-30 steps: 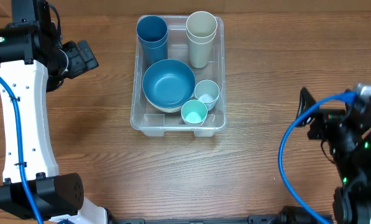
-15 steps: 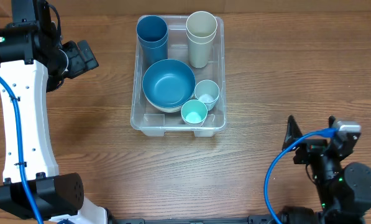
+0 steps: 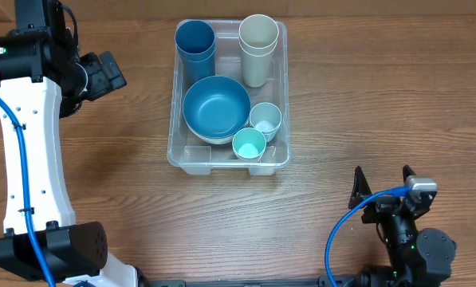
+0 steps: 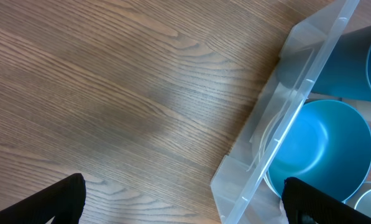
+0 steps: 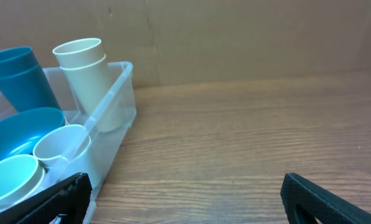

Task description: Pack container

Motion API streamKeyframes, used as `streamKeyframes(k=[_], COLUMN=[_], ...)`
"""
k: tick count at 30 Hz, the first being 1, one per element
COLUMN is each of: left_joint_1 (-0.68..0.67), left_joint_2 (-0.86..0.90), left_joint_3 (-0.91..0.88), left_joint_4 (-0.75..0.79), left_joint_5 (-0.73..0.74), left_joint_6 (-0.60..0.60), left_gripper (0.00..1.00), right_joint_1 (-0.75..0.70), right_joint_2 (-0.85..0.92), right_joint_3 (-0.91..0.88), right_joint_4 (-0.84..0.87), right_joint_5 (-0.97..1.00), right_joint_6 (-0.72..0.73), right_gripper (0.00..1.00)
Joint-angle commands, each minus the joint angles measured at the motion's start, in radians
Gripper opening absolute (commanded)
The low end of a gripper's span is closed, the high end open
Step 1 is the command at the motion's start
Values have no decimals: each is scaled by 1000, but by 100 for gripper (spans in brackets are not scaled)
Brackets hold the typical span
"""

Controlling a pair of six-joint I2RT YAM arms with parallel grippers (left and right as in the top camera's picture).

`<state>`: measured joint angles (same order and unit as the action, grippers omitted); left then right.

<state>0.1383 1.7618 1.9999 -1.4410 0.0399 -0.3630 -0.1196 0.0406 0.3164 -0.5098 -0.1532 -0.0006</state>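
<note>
Clear glossy round-cornered plastic bin (image 3: 210,160) at centre of wood-grain worktop (image 3: 365,96), holding smooth blue bowl (image 3: 216,108), tall blue cup (image 3: 194,40), cream cup (image 3: 257,40). Left fingers (image 4: 54,202) and right fingers (image 5: 54,198) spread wide, gripping nothing. Brown back wall (image 5: 247,37) visible in right wrist view and at top edge of overhead view.

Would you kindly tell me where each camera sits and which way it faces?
Overhead: above the table, looking straight down on the container; left arm and right gripper show.
Left wrist: above the table, looking down at the container's left wall; left fingers at bottom corners.
Right wrist: low, looking level at the container's right wall; right fingers at bottom corners.
Shared: both wrist views show the blue bowl.
</note>
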Motion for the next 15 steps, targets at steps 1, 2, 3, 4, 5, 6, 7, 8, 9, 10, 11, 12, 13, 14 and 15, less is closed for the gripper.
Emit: streamKeyframes(k=[1,2,3,4,5,6,7,8,9,10,11,12,13,14,15], left_joint_1=[0,0,0,0,0,0,0,0,0,0,0,0,0,0,0], left_joint_2=[-10,-10,-10,-10,-10,-10,-10,-10,-10,-10,-10,-10,-10,-10,-10], left_joint_3=[17,17,17,17,17,17,17,17,17,17,17,17,17,17,17], left_joint_4=[1,2,2,2,1,1,2,2,1,1,1,2,2,1,1], left_joint_5=[-6,-7,-6,-6,-6,-6,-6,-7,-6,-6,-7,-7,-7,-7,-7], left_joint_6=[19,19,19,19,19,19,19,19,19,19,19,19,19,19,19], left_gripper=[100,100,100,100,100,100,100,100,100,100,100,100,100,100,100], right_joint_1=[-1,-1,-1,-1,-1,-1,-1,-1,-1,-1,-1,-1,-1,-1,-1], right_joint_2=[-37,-37,-37,-37,-37,-37,-37,-37,-37,-37,-37,-37,-37,-37,-37], right_joint_3=[-60,-74,-92,-108,-119,-133,-146,-158,-171,-176,-176,-176,-176,-176,-176], right_joint_4=[5,6,8,8,8,8,8,7,6,7,12,12,12,12,12], right_joint_5=[-10,-10,-10,-12,-20,-29,-41,-59,-77,-85,-86,-89,-88,-88,-88], right_joint_6=[-3,-3,-3,-3,-3,-3,-3,-3,-3,-3,0,0,0,0,0], right_gripper=[100,100,100,100,100,100,100,100,100,100,100,100,100,100,100])
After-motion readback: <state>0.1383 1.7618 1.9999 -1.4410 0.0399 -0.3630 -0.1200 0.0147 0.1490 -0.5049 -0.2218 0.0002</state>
